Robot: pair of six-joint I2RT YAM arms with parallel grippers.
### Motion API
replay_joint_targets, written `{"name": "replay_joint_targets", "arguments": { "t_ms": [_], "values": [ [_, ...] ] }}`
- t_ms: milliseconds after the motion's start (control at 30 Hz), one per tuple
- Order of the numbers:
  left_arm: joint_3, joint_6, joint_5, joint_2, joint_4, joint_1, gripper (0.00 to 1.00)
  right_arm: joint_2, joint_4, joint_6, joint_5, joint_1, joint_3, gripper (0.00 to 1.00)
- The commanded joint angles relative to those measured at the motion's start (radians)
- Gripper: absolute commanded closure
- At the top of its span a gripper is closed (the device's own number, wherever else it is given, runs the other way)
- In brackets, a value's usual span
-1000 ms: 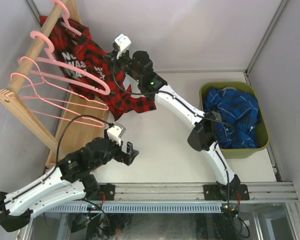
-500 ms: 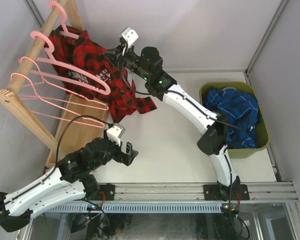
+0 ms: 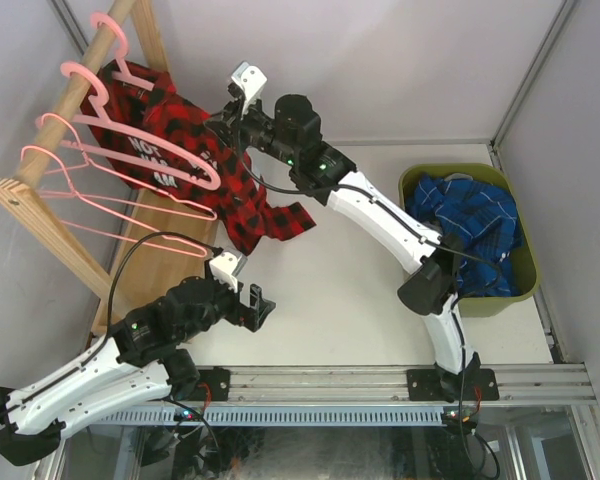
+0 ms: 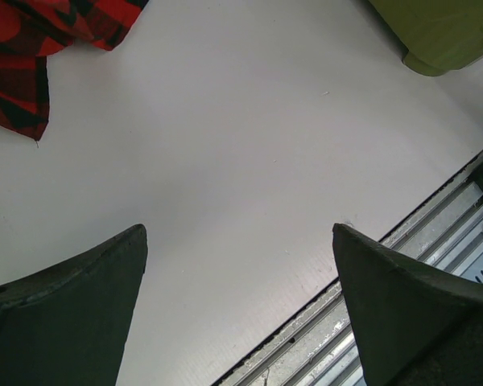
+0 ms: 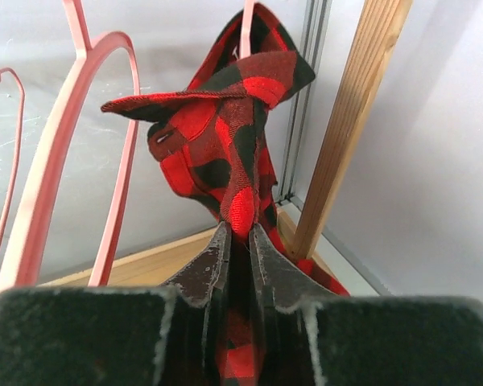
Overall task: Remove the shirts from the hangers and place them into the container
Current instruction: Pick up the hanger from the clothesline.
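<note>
Precariously, the right end effector [image 5: 237,235] pinches the red-black shirt [image 5: 225,145], which may snag its pink hanger [image 3: 132,72] and slip free.

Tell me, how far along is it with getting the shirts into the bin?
Done: a blue plaid shirt lies in the green bin, and several pink hangers are bare. In hand: the right pincer is shut on the red-black plaid shirt, which still hangs from a hanger; the left pincer is open over the table, holding nothing. Left: pull that shirt free and drop it in the bin.
</note>
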Motion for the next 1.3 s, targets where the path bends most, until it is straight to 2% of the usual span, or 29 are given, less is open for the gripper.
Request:
{"name": "replay_joint_targets", "arguments": {
  "t_ms": [0,200,367,567,700,800,900,1000,1100,1267],
  "values": [
    [0.037,-0.011,-0.007,-0.001,0.017,-0.002,0.0,0.036,-0.047,-0.006,-0.02,0.013,0.051,0.9],
    [0.037,-0.012,-0.012,-0.005,0.016,-0.002,0.0,0.083,-0.058,0.011,-0.021,0.009,0.096,0.8],
    [0.034,-0.01,-0.014,-0.006,0.015,-0.002,0.0,0.125,-0.067,0.031,-0.026,0.0,0.144,0.64],
    [0.034,-0.008,-0.014,-0.002,0.014,-0.002,0.0,0.191,-0.041,0.04,-0.027,-0.011,0.217,0.6],
    [0.033,-0.011,-0.017,-0.002,0.017,-0.002,0.0,0.232,0.013,0.044,-0.03,-0.016,0.258,0.66],
    [0.033,-0.012,-0.019,0.0,0.016,-0.002,0.0,0.239,0.054,0.056,-0.041,-0.015,0.262,0.78],
    [0.035,-0.012,-0.017,0.006,0.018,-0.002,0.0,0.231,0.062,0.057,-0.007,-0.012,0.263,0.99],
    [0.039,-0.012,-0.013,0.011,0.019,-0.002,0.0,0.188,0.125,0.055,0.071,-0.008,0.199,1.0],
    [0.039,-0.012,-0.012,0.015,0.02,-0.002,0.0,0.126,0.297,0.075,0.11,-0.007,0.102,1.0],
    [0.04,-0.015,-0.009,0.018,0.028,-0.002,0.0,0.148,0.416,0.094,0.125,-0.005,0.154,1.0]
  ]
}}
